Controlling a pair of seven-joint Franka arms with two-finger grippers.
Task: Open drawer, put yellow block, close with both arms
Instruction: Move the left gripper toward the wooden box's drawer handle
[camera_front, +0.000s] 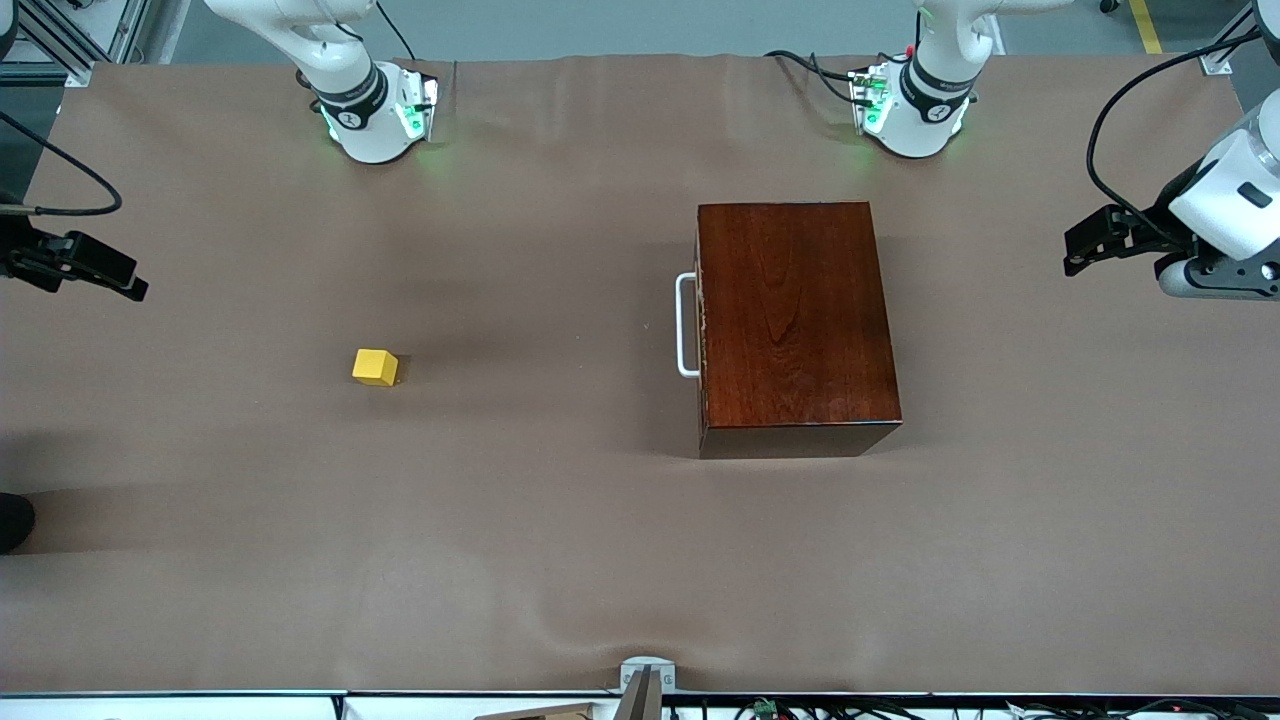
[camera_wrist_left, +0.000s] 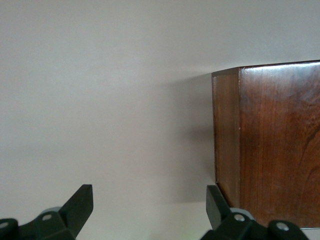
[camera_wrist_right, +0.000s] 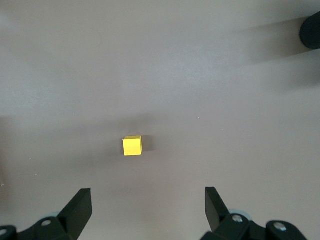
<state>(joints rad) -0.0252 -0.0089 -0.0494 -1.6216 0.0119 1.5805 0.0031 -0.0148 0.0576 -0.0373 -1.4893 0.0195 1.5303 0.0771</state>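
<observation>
The yellow block (camera_front: 375, 367) is sitting toward the right arm's end of the desk (camera_front: 560, 560) — light, rigid, pinchable across flat sides. The drawer (camera_front: 704, 330) is sitting shut; its handle (camera_front: 686, 325) suits hooking. Both arms are waiting at the desk's ends: the left gripper (camera_wrist_left: 149, 210) and the right gripper (camera_wrist_right: 148, 210) are holding their fingers apart — empty.

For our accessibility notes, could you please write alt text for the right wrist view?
A small yellow block sits alone on the brown table cover, apart from the open right tool, whose two black fingers show at the picture's lower edge.
</observation>
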